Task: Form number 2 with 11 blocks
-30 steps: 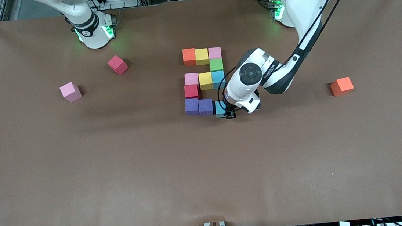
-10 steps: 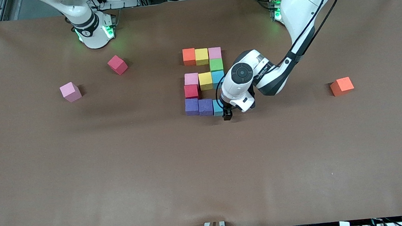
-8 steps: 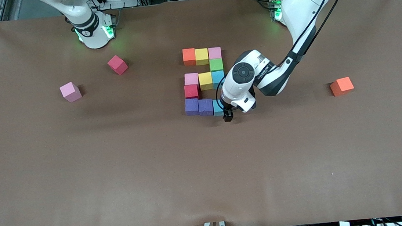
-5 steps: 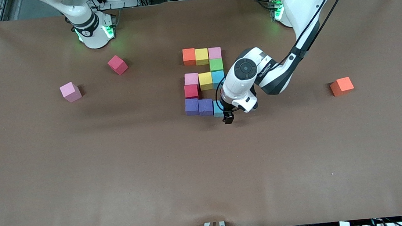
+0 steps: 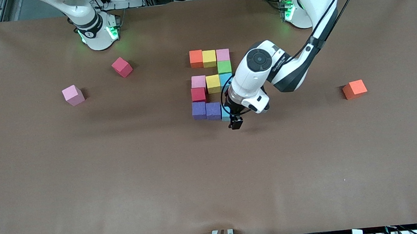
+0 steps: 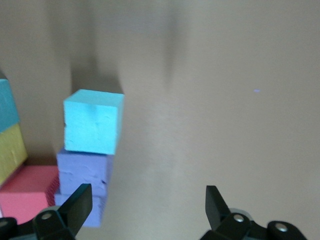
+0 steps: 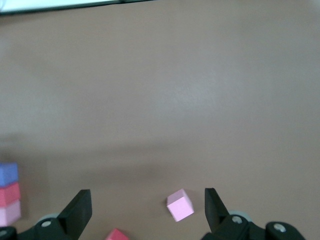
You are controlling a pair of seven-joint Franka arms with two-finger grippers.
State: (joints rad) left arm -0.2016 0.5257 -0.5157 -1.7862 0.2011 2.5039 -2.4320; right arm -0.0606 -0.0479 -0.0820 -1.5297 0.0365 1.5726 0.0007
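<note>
Brown-covered bench (image 5: 122,178): at frame centre the left pincer (image 5: 235,123), wide open and empty, should rise straight off the light blue foam cube (image 6: 93,121) without nudging it.

Three stray blocks (image 5: 73,95) lie well apart from the number 2 (image 5: 212,84).
</note>
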